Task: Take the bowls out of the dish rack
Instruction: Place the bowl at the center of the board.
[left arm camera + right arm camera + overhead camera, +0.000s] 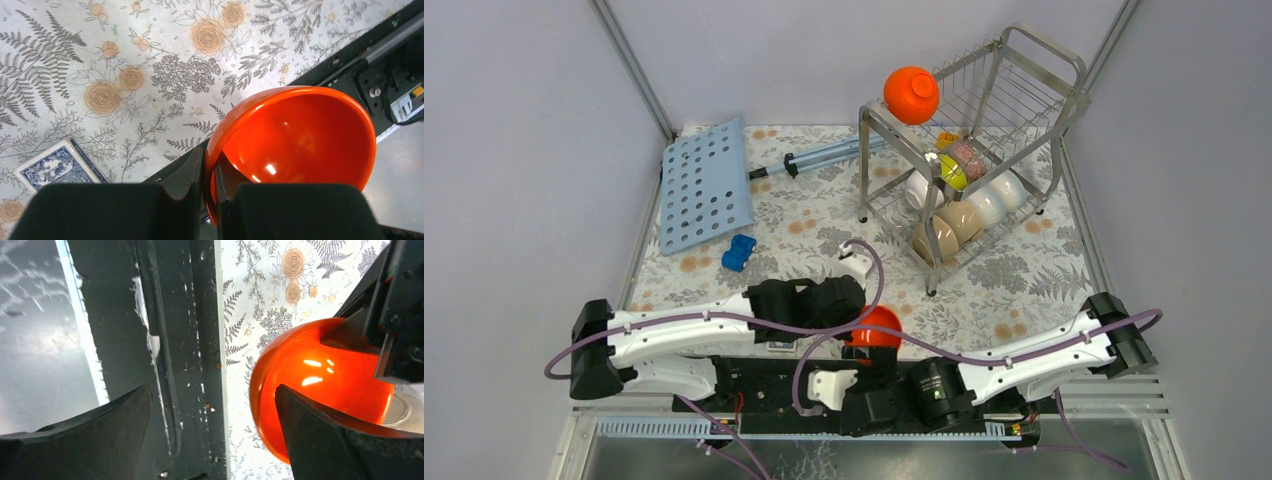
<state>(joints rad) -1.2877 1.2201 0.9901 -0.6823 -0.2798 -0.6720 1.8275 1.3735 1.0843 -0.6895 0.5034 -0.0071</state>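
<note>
Left end effector (210, 162) pinching orange bowl (300, 140) rim, right end effector (212, 390) spread wide

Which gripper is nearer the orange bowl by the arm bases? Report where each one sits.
Left. The left gripper clamps the rim of the orange bowl; the right gripper stands open just beside the bowl, gripping nothing.

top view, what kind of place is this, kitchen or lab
Most likely a robot test booth, not a kitchen: plain grey panel walls, a floral-print tablecloth, and a shiny steel-wire dish rack staged with bowls.
</note>
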